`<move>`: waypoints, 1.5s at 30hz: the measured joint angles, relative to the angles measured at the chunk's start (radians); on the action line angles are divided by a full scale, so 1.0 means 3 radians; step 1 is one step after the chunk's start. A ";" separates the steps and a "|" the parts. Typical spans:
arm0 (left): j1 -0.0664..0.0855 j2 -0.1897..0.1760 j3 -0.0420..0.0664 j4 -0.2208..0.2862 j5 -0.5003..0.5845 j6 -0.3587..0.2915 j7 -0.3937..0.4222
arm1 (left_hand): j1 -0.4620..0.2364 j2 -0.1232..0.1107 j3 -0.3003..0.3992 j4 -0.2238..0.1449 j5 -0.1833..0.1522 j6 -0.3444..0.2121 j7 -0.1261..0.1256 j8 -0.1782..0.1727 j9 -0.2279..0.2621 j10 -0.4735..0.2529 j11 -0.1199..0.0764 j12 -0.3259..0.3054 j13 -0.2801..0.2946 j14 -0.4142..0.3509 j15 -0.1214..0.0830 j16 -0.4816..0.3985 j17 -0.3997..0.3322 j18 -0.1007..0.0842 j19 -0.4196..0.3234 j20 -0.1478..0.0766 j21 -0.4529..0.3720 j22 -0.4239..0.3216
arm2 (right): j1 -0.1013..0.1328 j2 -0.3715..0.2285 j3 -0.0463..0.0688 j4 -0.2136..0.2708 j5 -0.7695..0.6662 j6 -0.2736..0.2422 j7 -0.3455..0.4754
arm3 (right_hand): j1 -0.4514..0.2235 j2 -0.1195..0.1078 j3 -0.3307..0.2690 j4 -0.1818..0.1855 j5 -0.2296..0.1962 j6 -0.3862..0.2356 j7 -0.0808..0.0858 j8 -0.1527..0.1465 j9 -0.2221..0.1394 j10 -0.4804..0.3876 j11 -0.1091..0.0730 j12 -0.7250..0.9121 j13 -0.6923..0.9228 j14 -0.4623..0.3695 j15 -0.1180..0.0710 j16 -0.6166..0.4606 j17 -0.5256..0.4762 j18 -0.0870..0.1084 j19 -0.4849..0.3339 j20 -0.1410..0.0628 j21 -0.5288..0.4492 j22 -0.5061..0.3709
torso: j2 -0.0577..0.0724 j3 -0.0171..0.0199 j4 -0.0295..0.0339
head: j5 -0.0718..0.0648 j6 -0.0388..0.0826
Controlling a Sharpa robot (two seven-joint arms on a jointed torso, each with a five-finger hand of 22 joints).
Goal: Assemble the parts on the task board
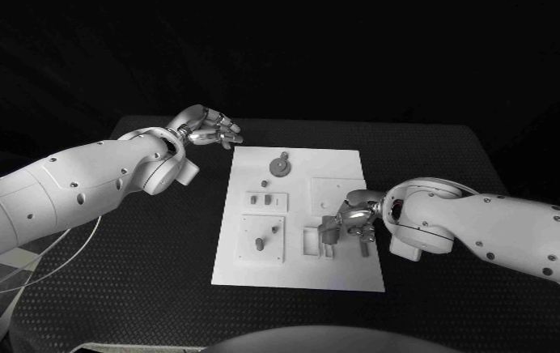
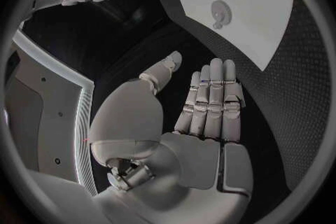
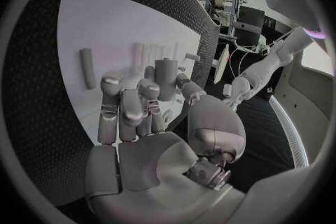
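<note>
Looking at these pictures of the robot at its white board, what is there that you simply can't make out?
- Head view: whether the right hand grips a grey piece; its fingers cover that spot on the white board.
- Right wrist view: the upright grey cylinder stands at the fingertips; contact is unclear.
- Head view: the round grey piece and the small pegs are too small to tell their fine detail.
- Left wrist view: the left hand holds nothing, fingers straight.

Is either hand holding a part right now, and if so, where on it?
Right hand pinches a grey cylinder part by its upper end, over the task board. Left hand is open, holding nothing.
</note>
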 measured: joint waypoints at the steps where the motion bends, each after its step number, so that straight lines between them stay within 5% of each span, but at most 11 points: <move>1: 0.0000 0.0001 0.0000 0.0000 0.0000 0.0001 0.0000 | 0.0000 0.0000 0.0000 0.0000 0.0000 0.0000 0.0000 0.0000 0.0000 0.0000 0.0000 0.0000 0.0000 0.0000 0.0000 0.0000 0.0000 0.0000 0.0000 0.0000 0.0000 0.0000 | 0.0002 0.0020 0.0000 -0.0016 0.0034 0.0004 -0.0003 | 0.0000 0.0000 0.0000 0.0000 0.0000 0.0000 0.0000 -0.0005 -0.0002 0.0000 0.0000 0.0000 -0.0003 0.0000 0.0000 -0.0002 0.0000 0.0000 0.0000 0.0000 0.0000 0.0000 | 0.0000 0.0000 0.0000 | -0.0003 -0.0001; 13: 0.0000 0.0006 0.0000 0.0000 -0.0003 0.0004 -0.0012 | 0.0000 0.0000 0.0000 0.0000 0.0000 0.0000 0.0000 0.0000 0.0000 -0.0012 0.0012 -0.0001 0.0003 0.0000 0.0000 0.0000 0.0006 0.0000 0.0000 0.0000 0.0000 -0.0003 | 0.0004 0.0264 -0.0047 -0.0184 0.0283 0.0107 -0.0028 | 0.0000 0.0000 0.0019 0.0019 -0.0010 -0.0001 -0.0001 -0.0016 -0.0016 0.0000 0.0000 -0.0013 -0.0008 -0.0001 0.0003 -0.0012 -0.0020 0.0000 0.0000 0.0000 0.0000 0.0000 | 0.0001 -0.0001 0.0002 | -0.0010 -0.0016; 30: 0.0000 -0.0003 0.0000 0.0008 -0.0004 0.0005 -0.0023 | 0.0000 0.0000 -0.0009 0.0009 0.0000 0.0000 0.0000 0.0000 0.0001 -0.0012 0.0012 -0.0001 0.0002 0.0000 0.0000 0.0000 0.0010 0.0000 0.0000 0.0000 0.0000 -0.0002 | 0.0005 0.0328 -0.0048 -0.0287 0.0276 0.0236 -0.0055 | 0.0000 0.0000 0.0019 0.0019 0.0003 -0.0004 -0.0004 -0.0027 -0.0022 -0.0001 0.0000 -0.0013 -0.0012 -0.0018 0.0005 -0.0024 -0.0024 0.0000 -0.0001 0.0001 0.0000 0.0000 | 0.0001 -0.0001 0.0002 | 0.0007 -0.0035; 45: 0.0001 -0.0008 0.0000 0.0015 -0.0004 0.0005 -0.0027 | 0.0000 0.0000 -0.0009 0.0009 0.0000 0.0000 0.0000 0.0000 -0.0002 -0.0012 0.0012 -0.0001 0.0005 0.0000 0.0000 -0.0013 0.0016 0.0000 0.0000 0.0000 0.0000 -0.0002 | 0.0004 0.0364 -0.0085 -0.0317 0.0254 0.0307 -0.0080 | 0.0000 0.0000 0.0028 0.0028 0.0003 -0.0003 -0.0003 -0.0044 -0.0023 -0.0001 0.0001 -0.0013 -0.0012 -0.0024 0.0012 -0.0024 -0.0037 0.0000 -0.0006 0.0006 0.0000 0.0000 | 0.0001 -0.0001 -0.0001 | 0.0019 -0.0041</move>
